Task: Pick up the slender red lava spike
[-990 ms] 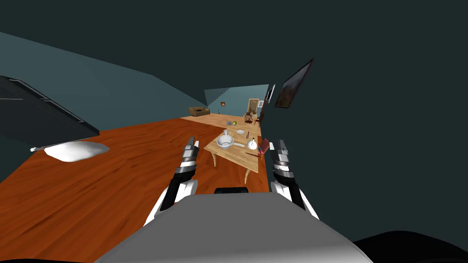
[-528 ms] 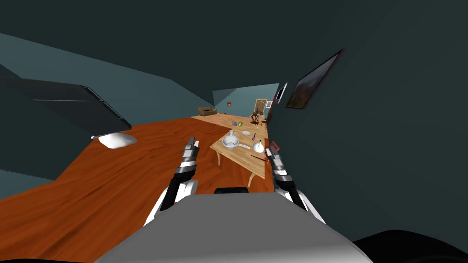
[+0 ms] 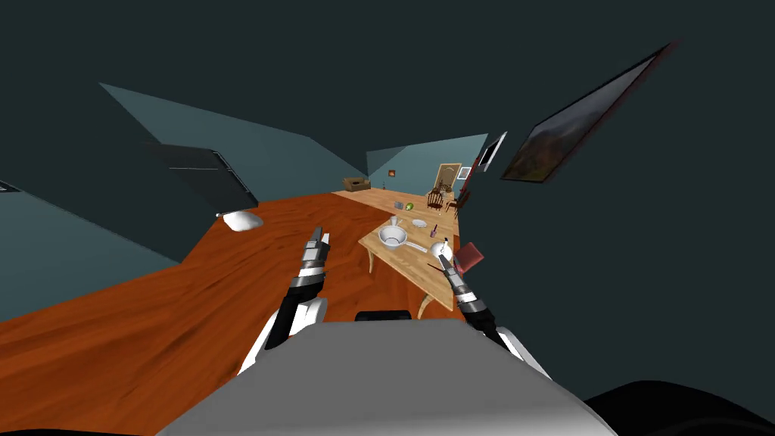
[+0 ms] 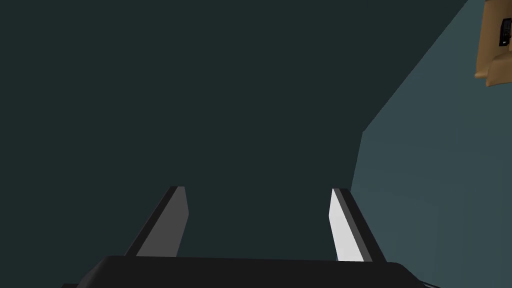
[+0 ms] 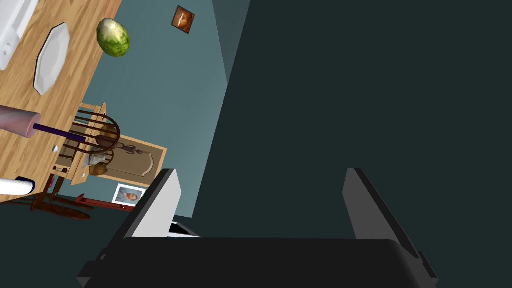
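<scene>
A thin dark red spike (image 3: 437,265) lies near the front right corner of a light wooden table (image 3: 405,261) ahead of me. In the head view my right gripper (image 3: 445,266) sits right by the spike's near end; whether they touch I cannot tell. In the right wrist view the right gripper (image 5: 260,175) is open with nothing between its fingers, aimed past the table (image 5: 20,80) at a dark wall. My left gripper (image 3: 321,236) hangs over the floor left of the table, and it (image 4: 257,195) is open.
The table carries a white pan (image 3: 393,238), a white teapot (image 3: 441,248), a plate (image 5: 50,57), a green round thing (image 5: 113,37) and a pink cylinder on a purple stick (image 5: 20,121). A red block (image 3: 469,257) sits at its right edge against the dark wall. Wooden chairs (image 3: 435,200) stand beyond.
The whole head view has slid rightward as I turned, and the table now looks nearer. My right hand has swung inward to the table's near right corner. The left arm has kept its pose.
</scene>
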